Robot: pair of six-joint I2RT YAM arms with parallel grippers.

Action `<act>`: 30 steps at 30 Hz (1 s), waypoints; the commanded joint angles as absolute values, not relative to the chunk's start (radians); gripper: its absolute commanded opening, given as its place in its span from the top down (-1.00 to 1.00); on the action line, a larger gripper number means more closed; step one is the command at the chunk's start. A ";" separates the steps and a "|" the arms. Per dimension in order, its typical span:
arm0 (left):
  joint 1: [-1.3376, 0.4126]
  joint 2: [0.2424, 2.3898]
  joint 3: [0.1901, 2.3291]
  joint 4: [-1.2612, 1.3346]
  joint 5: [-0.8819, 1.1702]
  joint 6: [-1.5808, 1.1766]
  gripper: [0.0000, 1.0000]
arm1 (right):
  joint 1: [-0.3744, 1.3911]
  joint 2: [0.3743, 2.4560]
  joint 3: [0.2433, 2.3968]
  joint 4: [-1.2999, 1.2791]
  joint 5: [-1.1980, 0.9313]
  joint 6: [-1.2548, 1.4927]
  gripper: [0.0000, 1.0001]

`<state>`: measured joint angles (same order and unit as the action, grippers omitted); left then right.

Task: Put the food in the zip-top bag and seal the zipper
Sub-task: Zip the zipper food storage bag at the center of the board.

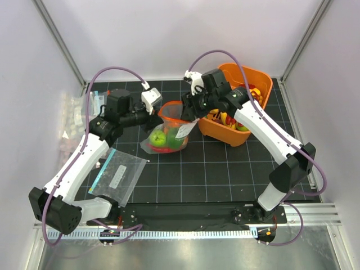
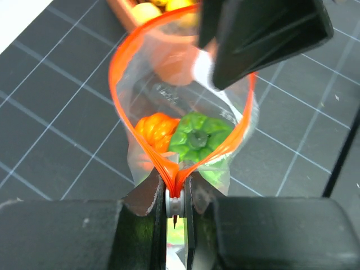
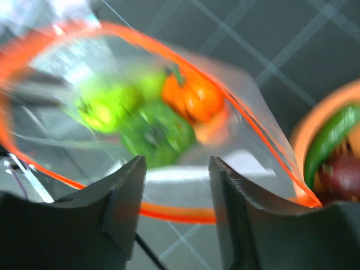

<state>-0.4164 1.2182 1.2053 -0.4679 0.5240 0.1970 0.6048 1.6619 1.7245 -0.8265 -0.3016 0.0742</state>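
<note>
The zip-top bag (image 1: pixel 167 135) lies at the table's middle with its mouth held open and raised. My left gripper (image 2: pixel 175 188) is shut on one end of the orange-red zipper (image 2: pixel 121 95); in the top view it (image 1: pixel 154 111) is at the bag's left. Inside the bag are an orange pumpkin (image 2: pixel 156 128), a green pepper (image 2: pixel 199 135) and a green apple (image 3: pixel 104 104). My right gripper (image 3: pixel 175 169) is open and empty just above the mouth's far rim (image 3: pixel 180 212); in the top view it (image 1: pixel 187 111) is at the bag's right.
An orange basket (image 1: pixel 264 84) at the back right holds more food, including a green chili (image 3: pixel 332 138) and a dark purple piece (image 3: pixel 344 177). A second clear bag with a teal-blue edge (image 1: pixel 118 175) lies flat at front left. Clear packets (image 1: pixel 76 112) lie by the left wall.
</note>
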 commanded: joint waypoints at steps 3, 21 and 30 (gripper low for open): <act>-0.411 1.220 1.273 -0.543 0.676 0.279 1.00 | 0.604 1.595 1.737 -0.522 -0.471 0.058 -0.42; -0.423 1.195 1.287 -0.627 0.686 0.367 0.99 | 0.587 1.609 1.704 -0.436 -0.851 0.111 -0.42; -0.439 1.213 1.318 -0.627 0.687 0.373 1.00 | 0.637 1.597 1.678 -0.581 -0.804 0.006 -0.32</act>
